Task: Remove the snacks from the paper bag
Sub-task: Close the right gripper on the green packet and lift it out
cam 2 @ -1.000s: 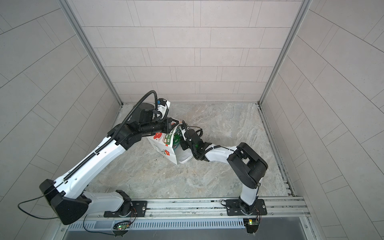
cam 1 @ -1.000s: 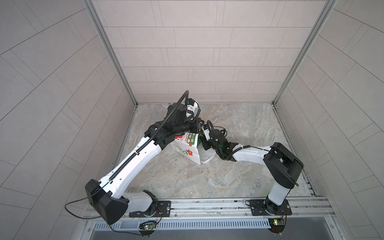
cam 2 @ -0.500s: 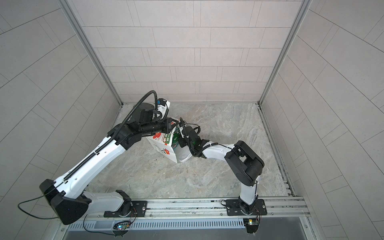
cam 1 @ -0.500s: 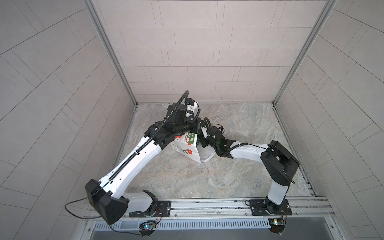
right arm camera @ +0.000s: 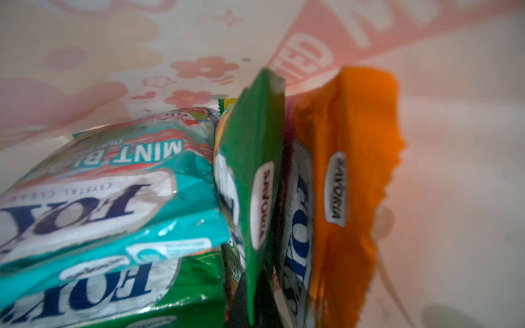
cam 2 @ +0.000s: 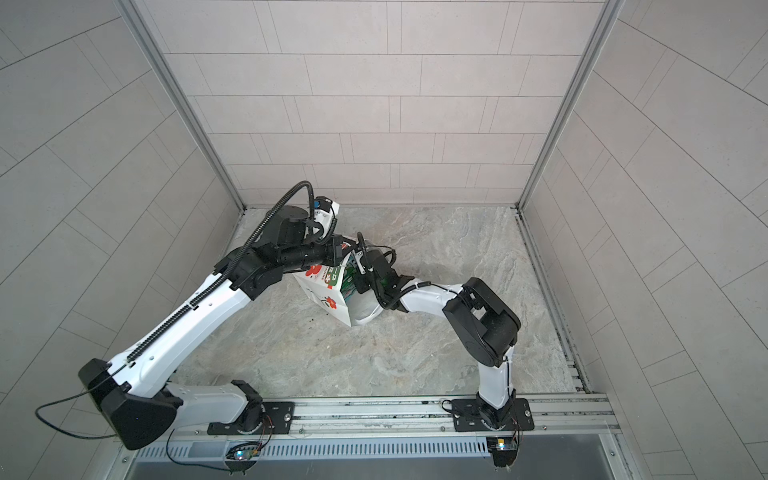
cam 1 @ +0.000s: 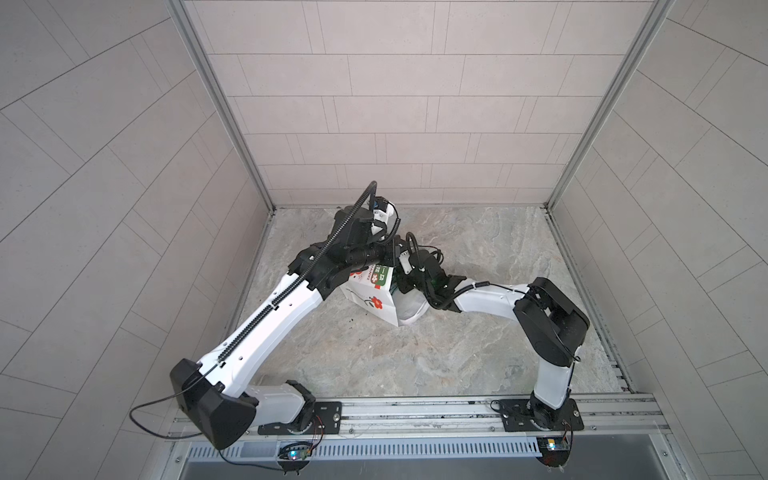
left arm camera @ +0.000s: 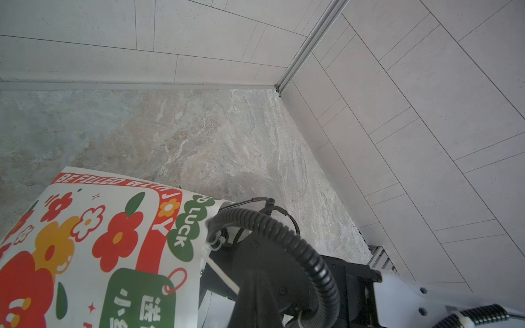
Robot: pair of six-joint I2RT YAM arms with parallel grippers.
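Note:
The white paper bag (cam 1: 374, 297) (cam 2: 328, 297) with red flower print lies tipped over mid-table, its mouth facing right. My left gripper (cam 1: 386, 257) (left arm camera: 241, 289) is at the bag's upper rim, shut on its white cord handle (left arm camera: 223, 277). My right arm reaches into the mouth, so its fingers are hidden in both top views. Inside, the right gripper (right arm camera: 252, 306) is shut on the edge of a green snack pouch (right arm camera: 252, 170) standing on edge. An orange pouch (right arm camera: 349, 184) stands beside it, and one teal pouch lies on another green one (right arm camera: 193, 286).
Tiled walls enclose the marble tabletop (cam 1: 478, 357) at the back and both sides. A metal rail (cam 1: 415, 409) carrying both arm bases runs along the front edge. The right arm's black cable (left arm camera: 284, 227) loops close to the bag's rim.
My right gripper has pushed deeper into the bag and closed on the green pouch. The left arm and the bag have stayed put.

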